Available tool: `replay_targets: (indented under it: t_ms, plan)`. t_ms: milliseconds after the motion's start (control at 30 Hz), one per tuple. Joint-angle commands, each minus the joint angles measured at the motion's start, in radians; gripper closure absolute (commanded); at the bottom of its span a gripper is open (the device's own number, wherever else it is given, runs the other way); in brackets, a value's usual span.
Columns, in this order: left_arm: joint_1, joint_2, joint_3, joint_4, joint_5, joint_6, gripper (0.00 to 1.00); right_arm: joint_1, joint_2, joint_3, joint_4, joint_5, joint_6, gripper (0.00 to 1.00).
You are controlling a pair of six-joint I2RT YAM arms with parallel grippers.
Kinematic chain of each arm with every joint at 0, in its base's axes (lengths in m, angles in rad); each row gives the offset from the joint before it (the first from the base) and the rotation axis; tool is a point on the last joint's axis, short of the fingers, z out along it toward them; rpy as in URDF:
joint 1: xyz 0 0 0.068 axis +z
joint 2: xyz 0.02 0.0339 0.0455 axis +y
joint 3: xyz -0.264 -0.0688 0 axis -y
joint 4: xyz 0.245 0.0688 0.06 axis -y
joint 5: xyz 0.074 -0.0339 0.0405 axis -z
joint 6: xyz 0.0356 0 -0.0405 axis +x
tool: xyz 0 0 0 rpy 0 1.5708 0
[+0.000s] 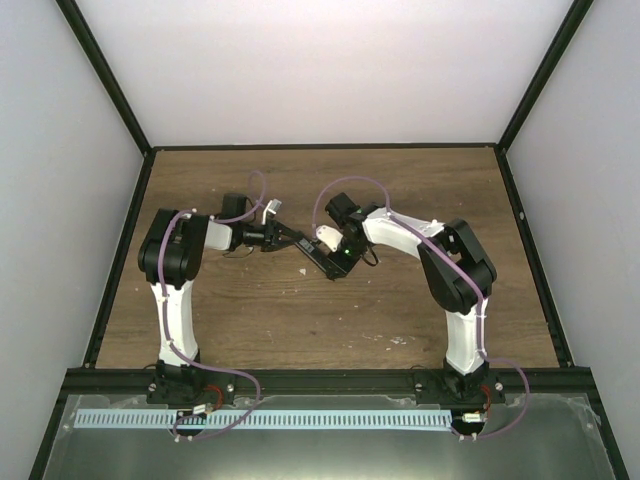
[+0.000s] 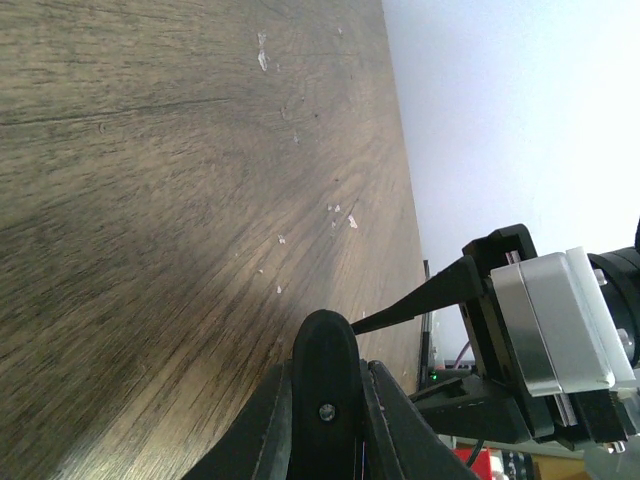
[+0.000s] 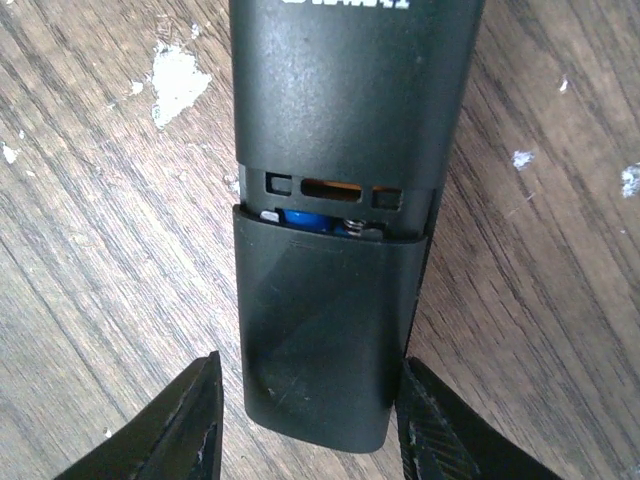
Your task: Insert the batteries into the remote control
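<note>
The remote control (image 3: 350, 90) is held back-up at a tilt over the wooden table, and shows as a black bar in the top view (image 1: 318, 260). Its small black cover (image 3: 325, 330) sits over the battery bay with a narrow gap at its upper edge. A blue battery (image 3: 305, 220) and a spring show in that gap; a second battery is hidden. My right gripper (image 3: 310, 425) is open, its fingers (image 3: 190, 425) straddling the cover's lower end. My left gripper (image 2: 322, 400) is shut on the remote's other end (image 2: 322, 350), seen end-on. In the top view the two grippers (image 1: 290, 238) (image 1: 330, 262) meet at the remote.
The table (image 1: 300, 320) is bare wood with small white scuffs. The right arm's finger and wrist camera (image 2: 540, 320) fill the right of the left wrist view. White walls and a black frame (image 1: 120, 250) enclose the table.
</note>
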Motion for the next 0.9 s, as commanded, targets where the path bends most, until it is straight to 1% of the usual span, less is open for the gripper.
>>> replay_targets:
  t_ms: [0, 300, 433, 633, 867]
  plan:
    - [-0.004, 0.015, 0.009, 0.009, -0.06, 0.049, 1.0, 0.018, 0.013, 0.046, -0.01, -0.014, 0.001, 0.6]
    - [-0.005, 0.014, 0.011, 0.009, -0.062, 0.047, 1.0, 0.018, -0.007, 0.062, 0.007, 0.005, 0.003, 0.54]
    - [-0.004, 0.014, 0.01, 0.007, -0.062, 0.048, 1.0, 0.016, -0.022, 0.076, 0.014, 0.009, 0.001, 0.53]
    - [-0.005, 0.015, 0.008, 0.008, -0.061, 0.047, 1.0, 0.004, -0.019, 0.09, 0.021, 0.047, 0.002, 0.54]
    - [-0.004, 0.014, 0.008, 0.0, -0.059, 0.053, 1.0, -0.012, -0.042, 0.075, 0.03, 0.053, 0.0, 0.62]
